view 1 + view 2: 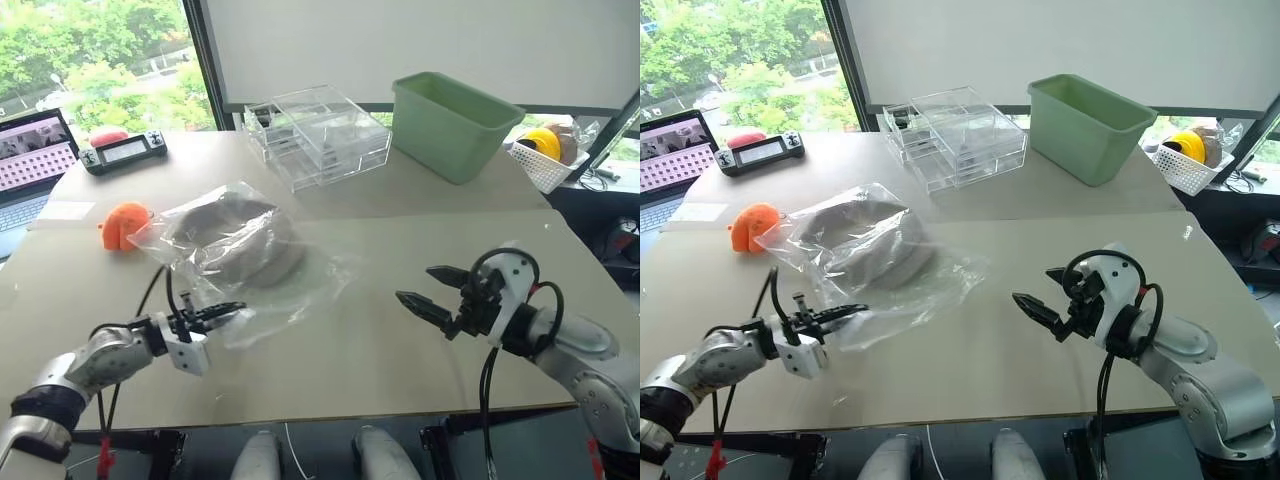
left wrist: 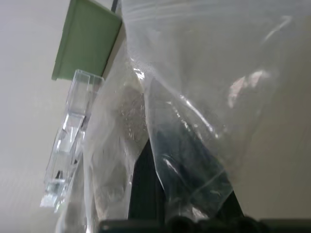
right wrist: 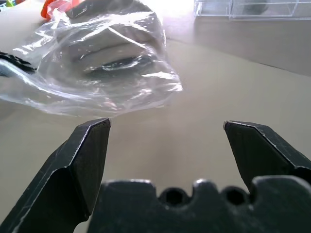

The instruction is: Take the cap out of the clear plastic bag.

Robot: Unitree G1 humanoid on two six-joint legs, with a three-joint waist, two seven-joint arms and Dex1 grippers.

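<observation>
1. Cap (image 1: 240, 240) sits inside the clear plastic bag (image 1: 285, 275), mid-table, just beside a small orange toy (image 1: 124, 224) and well short of the clear acrylic boxes (image 1: 318, 135) and green bin (image 1: 452, 123).
2. My left gripper (image 1: 215, 313) is pinched fully closed on the near edge of the bag; the wrist view shows film bunched between its fingers (image 2: 146, 194).
3. My right gripper (image 1: 432, 290) hovers above the table with its jaws spread wide and nothing in them, well apart from the bag and aimed toward it.
4. I judge the step in hand to be anchoring the bag so the right can reach the cap.
5. To do it well, I would keep the left pinch firm and low, then bring the right to the bag's mouth.
6. Grabbing film along with fabric would drag the whole bag, so I would aim for the cap's rim alone.
</observation>
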